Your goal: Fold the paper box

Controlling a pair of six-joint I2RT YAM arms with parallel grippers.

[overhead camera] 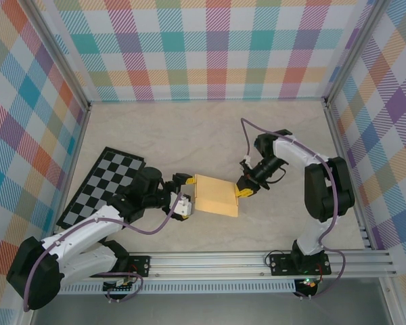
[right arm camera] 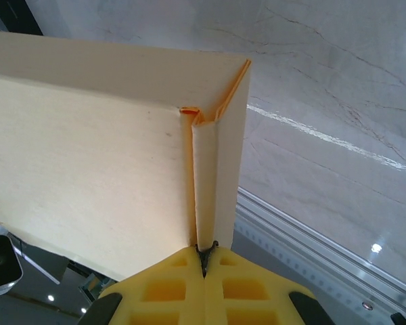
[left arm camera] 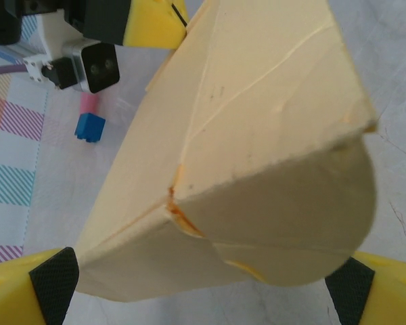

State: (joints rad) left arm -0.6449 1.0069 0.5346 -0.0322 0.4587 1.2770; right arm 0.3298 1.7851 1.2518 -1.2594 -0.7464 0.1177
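The paper box (overhead camera: 215, 195) lies partly folded near the middle of the table (overhead camera: 189, 135), between both grippers. The right gripper (right arm camera: 206, 256) is clamped on a thin flap at the box edge. The left gripper (left arm camera: 203, 291) stands wide, pads (left arm camera: 54, 284) flanking the rounded flap.

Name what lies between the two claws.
The paper box, in the top view; right claw pinches its edge, left claw open at its other end.
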